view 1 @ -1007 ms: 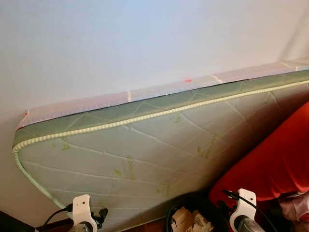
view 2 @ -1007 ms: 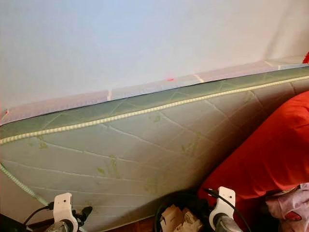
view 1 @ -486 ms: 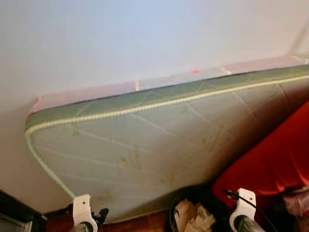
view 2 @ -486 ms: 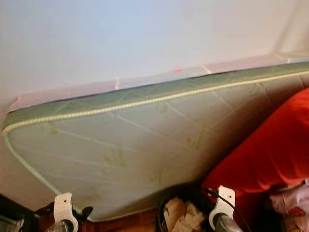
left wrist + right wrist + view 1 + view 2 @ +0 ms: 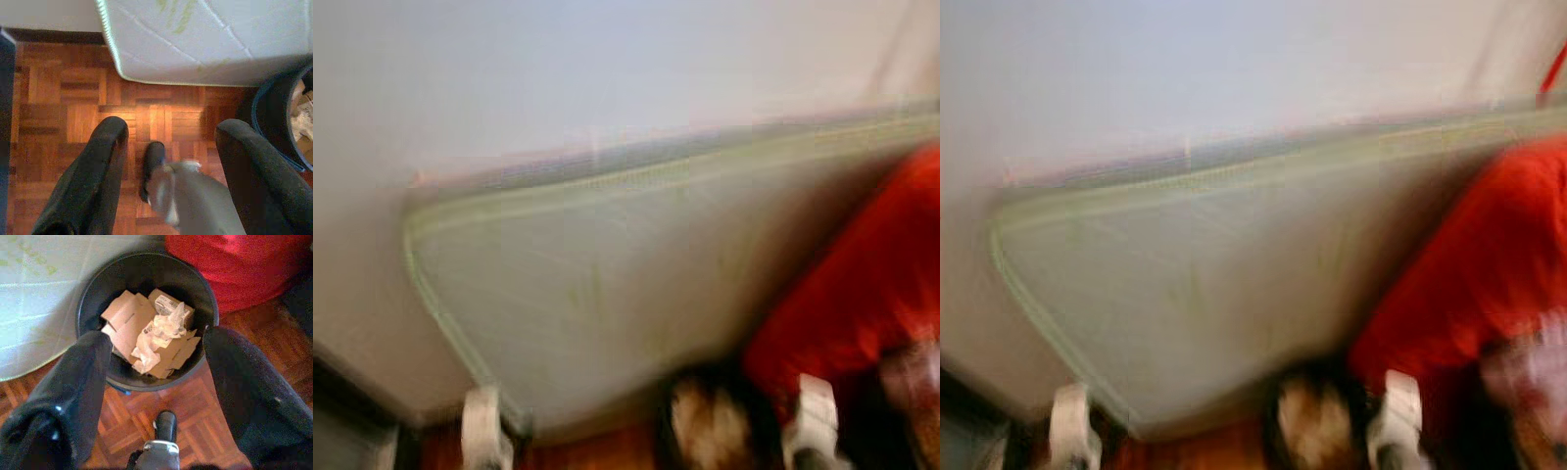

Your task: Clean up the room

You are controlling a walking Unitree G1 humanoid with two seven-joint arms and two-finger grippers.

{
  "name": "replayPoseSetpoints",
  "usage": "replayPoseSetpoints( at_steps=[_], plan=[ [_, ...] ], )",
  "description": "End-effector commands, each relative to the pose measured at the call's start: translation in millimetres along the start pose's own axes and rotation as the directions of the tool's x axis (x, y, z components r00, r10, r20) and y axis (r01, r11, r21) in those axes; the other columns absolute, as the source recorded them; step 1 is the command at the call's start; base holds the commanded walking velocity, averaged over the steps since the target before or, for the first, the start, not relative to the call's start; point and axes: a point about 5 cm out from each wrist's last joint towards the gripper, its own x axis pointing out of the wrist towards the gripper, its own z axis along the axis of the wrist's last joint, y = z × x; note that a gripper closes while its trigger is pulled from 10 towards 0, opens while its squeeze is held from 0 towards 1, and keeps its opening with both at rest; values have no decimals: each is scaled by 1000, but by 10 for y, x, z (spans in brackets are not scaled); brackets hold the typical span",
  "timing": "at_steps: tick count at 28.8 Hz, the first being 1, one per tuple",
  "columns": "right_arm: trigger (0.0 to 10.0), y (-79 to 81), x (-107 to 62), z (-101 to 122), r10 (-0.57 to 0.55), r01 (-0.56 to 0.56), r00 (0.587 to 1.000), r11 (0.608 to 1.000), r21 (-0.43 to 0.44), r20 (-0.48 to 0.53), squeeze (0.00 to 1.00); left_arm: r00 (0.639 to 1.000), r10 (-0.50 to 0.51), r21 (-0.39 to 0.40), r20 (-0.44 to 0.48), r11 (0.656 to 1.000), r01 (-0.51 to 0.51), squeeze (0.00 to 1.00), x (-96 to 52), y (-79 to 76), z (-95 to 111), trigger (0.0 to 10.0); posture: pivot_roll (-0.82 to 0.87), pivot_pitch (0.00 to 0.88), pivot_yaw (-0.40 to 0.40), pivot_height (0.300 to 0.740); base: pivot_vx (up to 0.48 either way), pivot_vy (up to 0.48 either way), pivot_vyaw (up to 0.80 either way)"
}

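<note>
1. The head views are blurred. A pale green quilted mattress [image 5: 607,284] leans on its edge against a white wall [image 5: 558,69], its lower left corner near the parquet wood floor [image 5: 73,98].
2. The left gripper [image 5: 171,147] hangs low over bare parquet just beside the mattress corner, its two black fingers [image 5: 90,176] spread wide and holding nothing.
3. A round black waste bin [image 5: 85,308] stands on the floor, touching the mattress face; it holds brown cardboard pieces [image 5: 129,313] and crumpled white paper [image 5: 164,328].
4. The right gripper [image 5: 154,362] hovers above the bin's near rim, fingers wide apart and empty.
5. A red fabric bundle [image 5: 244,264] lies just right of the bin.
</note>
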Motion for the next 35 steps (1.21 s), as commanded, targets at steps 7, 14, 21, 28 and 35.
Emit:
replayPoseSetpoints(
  at_steps=[7, 14, 21, 28, 35],
  plan=[
    [10000, 27, 1, -30, 4, -3, 1000, 1000, 16, -8, 0, 1000, 8, 12, 3, 1000, -8, 0, 3, 29, 39, 10000, 112, 0, -15, 740, -264, 0, 0],
    [10000, 31, 3, -24, 5, -5, 1000, 1000, 15, -8, 0, 1000, 11, 13, 5, 1000, -11, 0, 4, 31, 46, 10000, 112, 0, -14, 740, -187, 0, 0],
    [10000, 31, 3, -28, 0, 0, 1000, 1000, 26, -11, 0, 1000, 11, 11, 7, 1000, -11, 0, 5, 30, 50, 10000, 110, 0, -13, 740, 0, 0, 0],
    [10000, 34, 4, -39, 7, -7, 1000, 1000, 12, -31, 0, 1000, 0, 37, -1, 999, 0, 0, 7, 27, 54, 10000, 110, 0, -14, 740, 0, 0, -657],
    [10000, 35, 4, -18, 8, -8, 1000, 1000, 16, -6, 0, 1000, 3, 42, 2, 999, -3, 0, 6, 29, 56, 10000, 109, 0, -14, 740, 0, -364, -110]
  ],
)
